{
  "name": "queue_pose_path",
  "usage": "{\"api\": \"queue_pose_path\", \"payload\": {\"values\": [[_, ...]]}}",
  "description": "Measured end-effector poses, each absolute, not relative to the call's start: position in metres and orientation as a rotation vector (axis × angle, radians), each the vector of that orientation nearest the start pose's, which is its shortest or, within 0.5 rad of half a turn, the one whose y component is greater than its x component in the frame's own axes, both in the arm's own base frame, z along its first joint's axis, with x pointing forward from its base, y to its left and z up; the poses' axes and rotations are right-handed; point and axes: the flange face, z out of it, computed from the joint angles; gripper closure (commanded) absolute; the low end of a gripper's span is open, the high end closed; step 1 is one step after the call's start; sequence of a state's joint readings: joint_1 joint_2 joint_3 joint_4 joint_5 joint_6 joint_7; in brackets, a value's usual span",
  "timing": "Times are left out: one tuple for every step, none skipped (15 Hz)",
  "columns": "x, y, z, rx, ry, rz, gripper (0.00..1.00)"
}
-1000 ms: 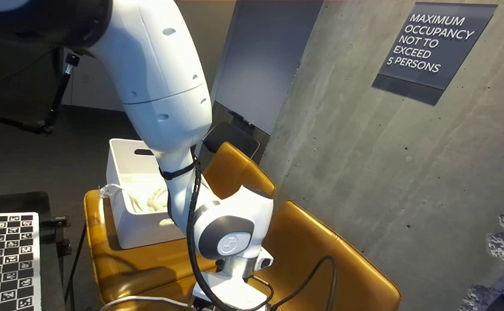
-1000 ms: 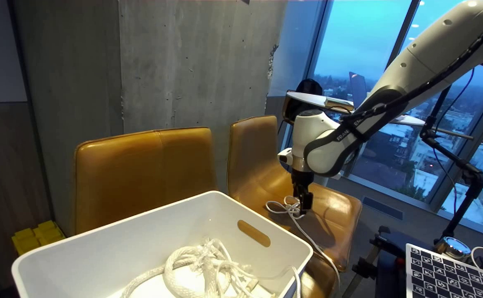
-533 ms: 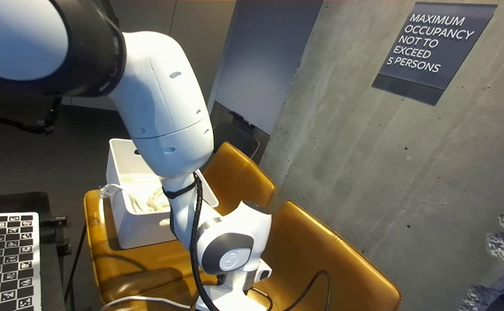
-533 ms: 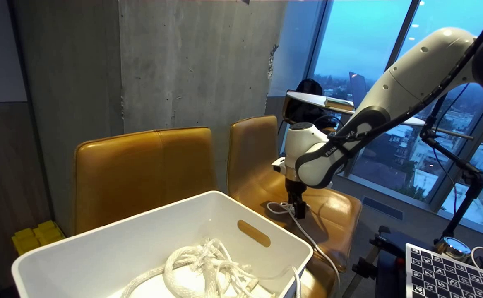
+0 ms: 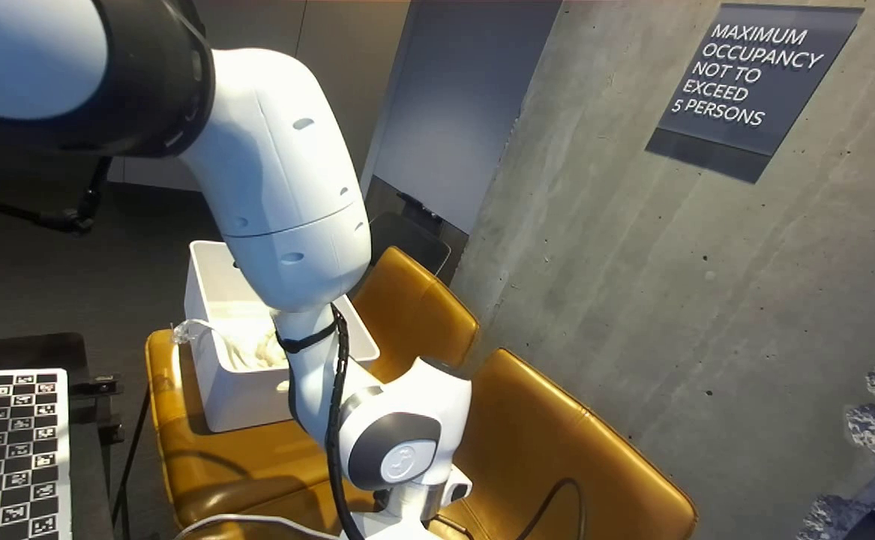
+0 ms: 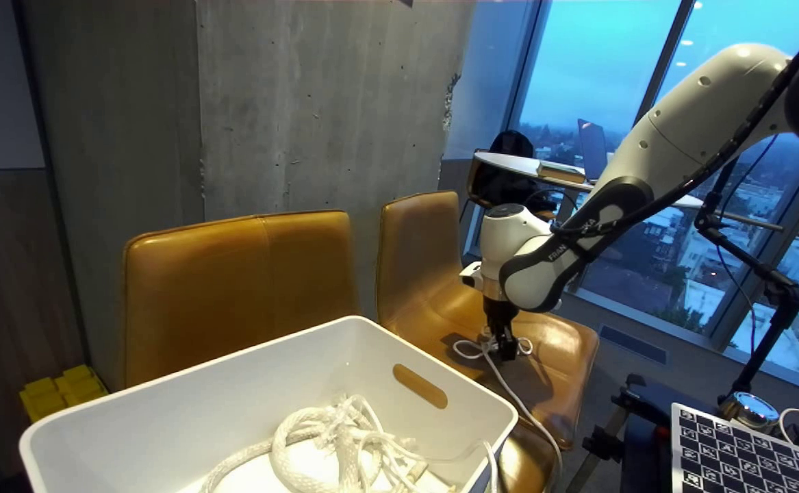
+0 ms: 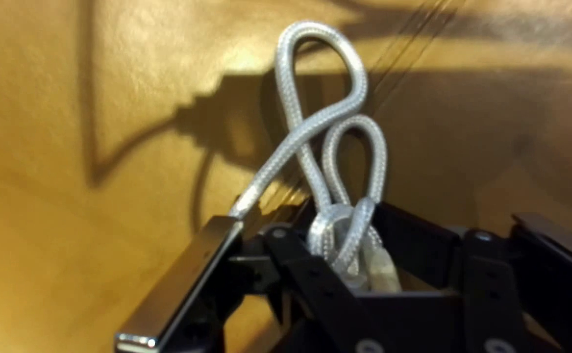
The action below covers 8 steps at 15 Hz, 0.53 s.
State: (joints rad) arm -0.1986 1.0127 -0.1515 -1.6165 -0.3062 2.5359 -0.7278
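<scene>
- The claw (image 6: 504, 352) — closing around the cord (image 7: 304, 132), low over the chair (image 6: 555, 340).
- Wrist view: cord loops at twelve o'clock from the claw.
- In an exterior view, box (image 6: 187, 411) with rope (image 6: 348, 459) inside — eight o'clock from the claw.

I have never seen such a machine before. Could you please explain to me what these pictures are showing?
The white machine is a robot arm, ending in a black two-fingered gripper. Two cameras stand outside it; the third, on its wrist, gives the close-up. There you see a braided grey cord, looped and bundled, on a tan leather-look chair. The bundle sits between the gripper's fingers; whether they are pressing on it, I cannot tell. On the neighbouring chair stands a white bin with thick rope inside.
</scene>
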Motion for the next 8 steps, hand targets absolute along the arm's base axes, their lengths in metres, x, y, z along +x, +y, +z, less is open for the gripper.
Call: {"api": "queue_pose_path", "payload": {"values": [[0.607, -0.216, 0.031, -3.118, -1.137, 0.411, 1.00], [0.598, -0.217, 0.038, -3.117, -1.127, 0.433, 1.00], [0.590, -0.215, 0.048, -3.115, -1.111, 0.451, 0.98], [0.584, -0.213, 0.062, -3.111, -1.093, 0.467, 0.98], [0.580, -0.209, 0.079, -3.109, -1.079, 0.476, 0.98], [0.578, -0.204, 0.098, -3.109, -1.072, 0.478, 0.98], [0.579, -0.198, 0.120, -3.112, -1.070, 0.469, 0.98], [0.582, -0.192, 0.142, -3.119, -1.071, 0.450, 0.98]]}}
